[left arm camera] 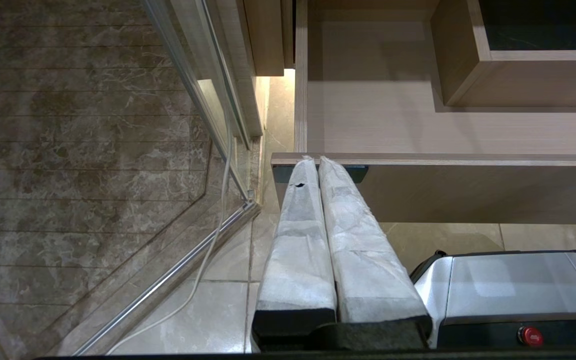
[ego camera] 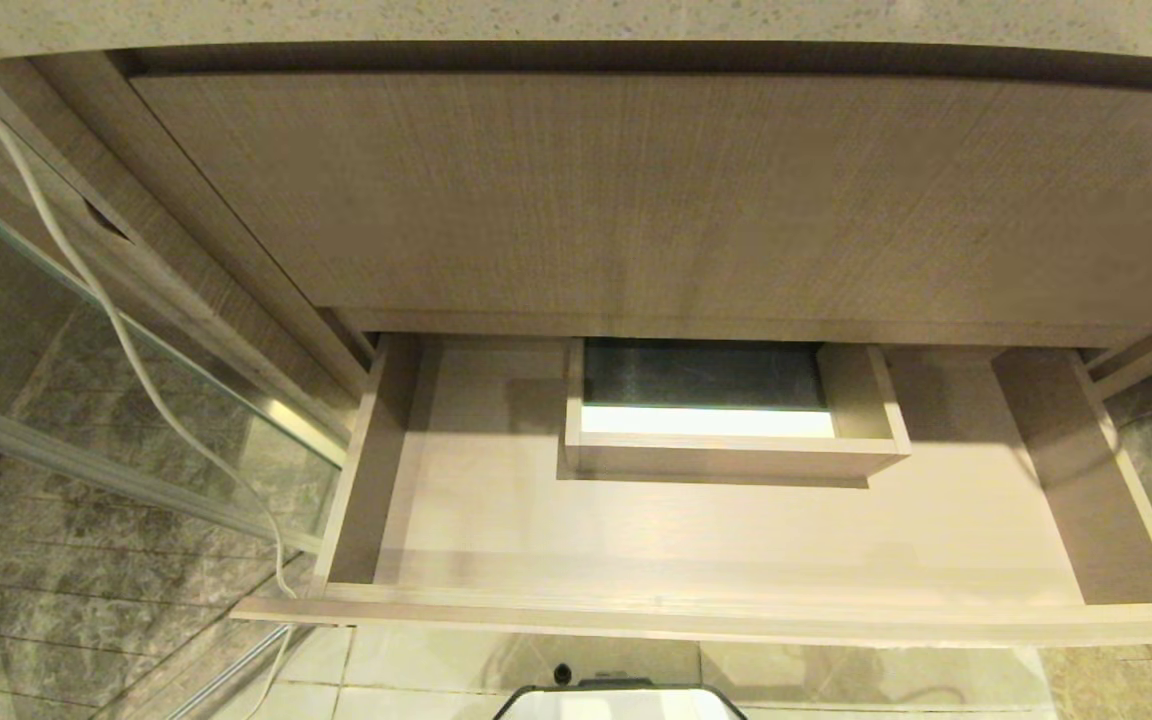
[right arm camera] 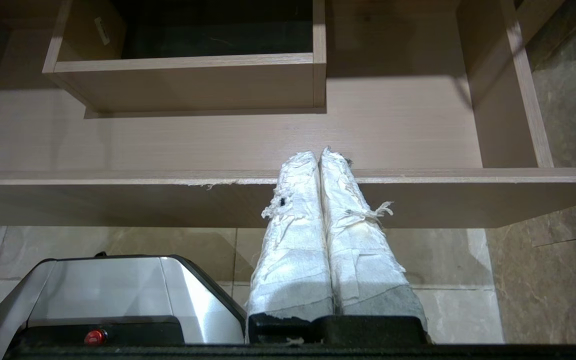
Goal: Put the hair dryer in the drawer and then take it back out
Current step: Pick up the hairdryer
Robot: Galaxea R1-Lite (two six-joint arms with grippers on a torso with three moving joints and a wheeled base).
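The drawer [ego camera: 736, 560] stands pulled out and holds nothing, the dryer shows in no view, so neither arm can be judged nearer, and both the left pincer [left arm camera: 318, 162] and right pincer [right arm camera: 318, 156] hang clenched and empty-handed before its front panel

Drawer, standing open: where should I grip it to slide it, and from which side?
Probably best to pinch the drawer by the top edge of its front panel, from above, near the middle: it is a thin, exposed lip, and no handle shows.
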